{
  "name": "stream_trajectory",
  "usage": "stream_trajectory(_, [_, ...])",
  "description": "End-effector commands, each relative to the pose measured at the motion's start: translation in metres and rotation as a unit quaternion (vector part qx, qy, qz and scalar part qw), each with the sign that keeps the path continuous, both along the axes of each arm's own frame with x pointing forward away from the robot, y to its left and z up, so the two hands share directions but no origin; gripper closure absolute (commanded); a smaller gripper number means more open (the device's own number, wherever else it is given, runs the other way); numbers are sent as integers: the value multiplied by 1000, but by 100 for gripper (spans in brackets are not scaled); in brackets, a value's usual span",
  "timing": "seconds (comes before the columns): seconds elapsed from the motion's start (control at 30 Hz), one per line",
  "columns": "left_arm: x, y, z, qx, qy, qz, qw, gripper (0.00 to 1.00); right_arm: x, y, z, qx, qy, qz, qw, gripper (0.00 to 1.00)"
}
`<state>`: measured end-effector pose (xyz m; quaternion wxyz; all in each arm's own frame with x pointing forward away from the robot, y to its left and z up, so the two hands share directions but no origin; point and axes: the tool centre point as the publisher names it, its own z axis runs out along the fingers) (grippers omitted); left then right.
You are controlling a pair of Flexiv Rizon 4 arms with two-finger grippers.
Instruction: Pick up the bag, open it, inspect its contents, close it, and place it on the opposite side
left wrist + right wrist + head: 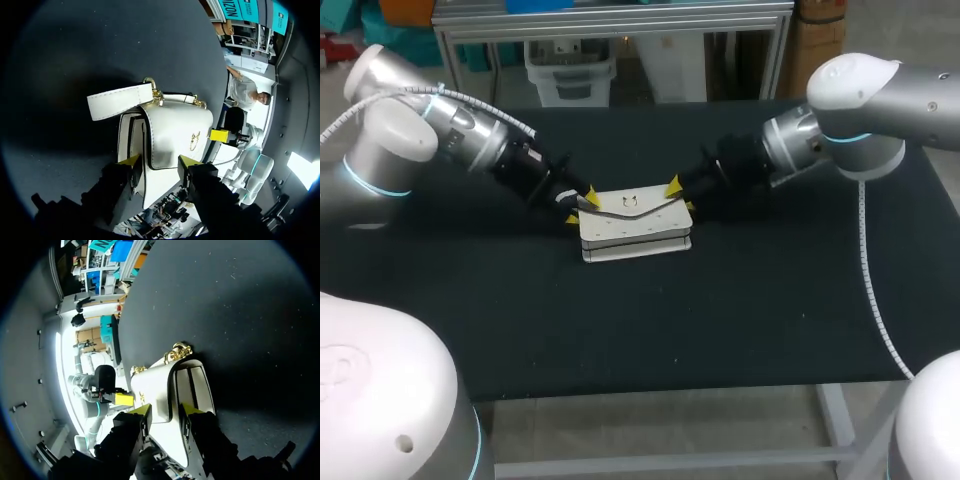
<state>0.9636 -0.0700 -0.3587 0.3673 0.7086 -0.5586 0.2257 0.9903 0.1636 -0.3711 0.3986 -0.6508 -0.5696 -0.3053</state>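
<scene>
White bag (635, 228), left gripper (580, 206), right gripper (680, 196) each clamping it, gold chain (177, 351) only wrist-visible

Dark, matte worktop (760, 310) spanning the scene from left to right; a white bag (638, 228) rests directly on it around the middle, slightly toward the far side, gold clasp facing up; its white strap (119, 101) extends from a gold ring over the dark surface
</scene>
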Motion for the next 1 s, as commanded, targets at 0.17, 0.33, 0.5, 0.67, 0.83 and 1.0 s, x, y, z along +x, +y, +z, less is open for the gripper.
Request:
stream_trajectory(0.17, [-10,9,17,44,2,19,999,0,-16,-18,19,-21,-7,-2,1000,0])
stream_trajectory(0.33, [-9,25,25,54,14,12,998,0,-25,-23,30,-30,-18,12,999,0])
stream_trajectory(0.5, [-9,41,34,84,12,-2,996,0,-31,-20,31,-47,-22,33,998,0])
stream_trajectory(0.67, [-5,54,38,125,3,-31,992,0,-32,-16,26,-57,-42,47,996,0])
stream_trajectory(0.83, [1,71,39,134,13,-27,991,0,-31,-14,15,-54,-48,53,996,21])
stream_trajectory(1.0, [4,81,40,138,9,-26,990,0,-30,-11,8,-50,-56,62,995,51])
